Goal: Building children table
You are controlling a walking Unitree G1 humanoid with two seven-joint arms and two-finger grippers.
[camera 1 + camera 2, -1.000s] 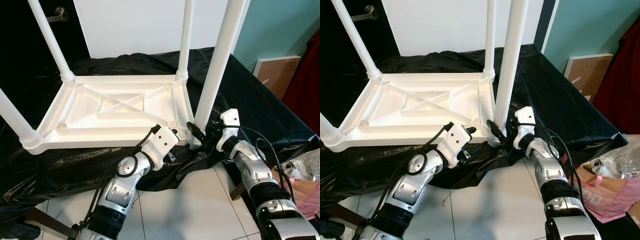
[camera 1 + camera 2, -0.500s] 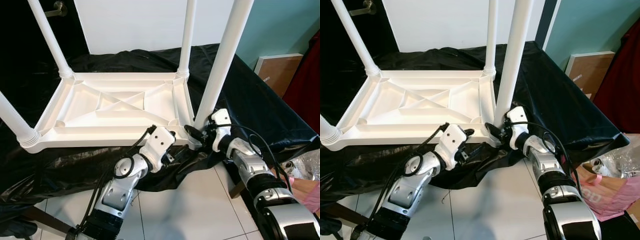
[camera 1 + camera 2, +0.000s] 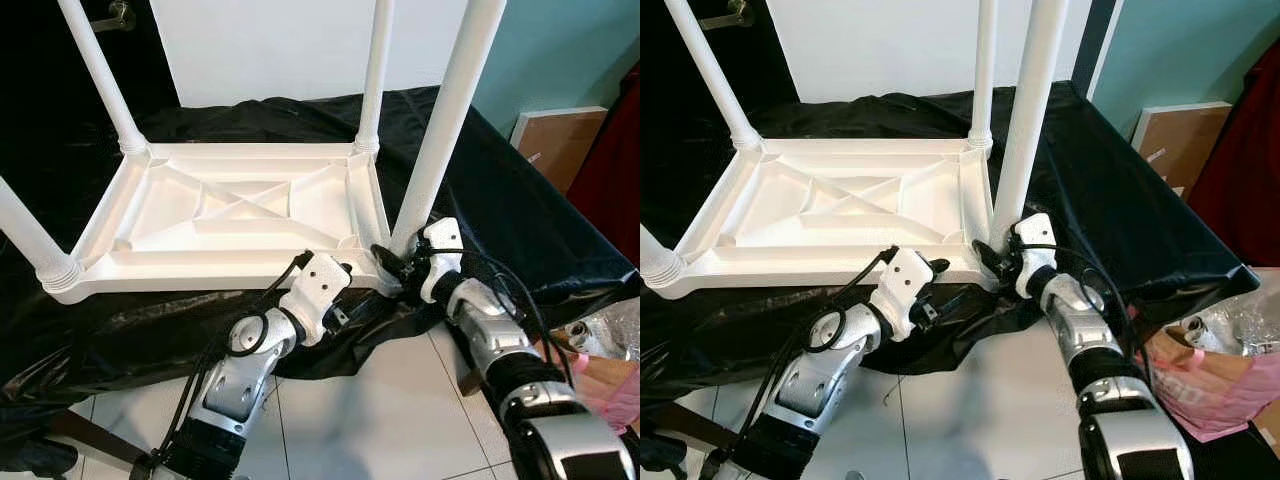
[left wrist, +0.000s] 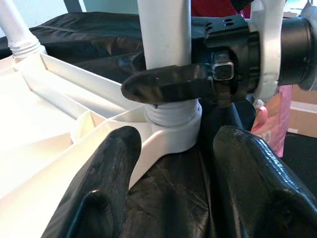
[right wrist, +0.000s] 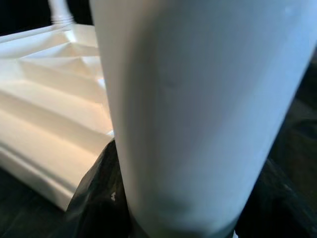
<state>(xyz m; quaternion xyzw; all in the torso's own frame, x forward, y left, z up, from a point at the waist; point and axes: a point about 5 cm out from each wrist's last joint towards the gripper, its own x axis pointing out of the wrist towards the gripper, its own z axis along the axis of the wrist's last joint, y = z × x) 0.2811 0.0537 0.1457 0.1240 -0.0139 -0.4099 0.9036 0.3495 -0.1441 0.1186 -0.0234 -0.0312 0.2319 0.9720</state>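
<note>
A white plastic children's table [image 3: 240, 215] lies upside down on a black cloth, its legs standing up. My right gripper [image 3: 395, 265] is shut on the base of the near right leg [image 3: 445, 120], just above its socket at the table's corner. In the right wrist view the leg [image 5: 198, 99] stands close between the black fingers [image 5: 94, 208]. My left gripper [image 4: 173, 144] is open and low at the table's near edge, facing that same corner socket [image 4: 173, 134]. One right finger [image 4: 168, 82] crosses the front of the leg there.
The black cloth [image 3: 520, 220] hangs over the front edge to the white tile floor [image 3: 370, 400]. A brown board [image 3: 555, 140] leans against the teal wall at the right. A pink bag [image 3: 1210, 380] and clear plastic lie on the floor at the lower right.
My right gripper has moved in closer and lower on the near right leg's base. The left gripper has barely shifted. The camera has moved slightly.
</note>
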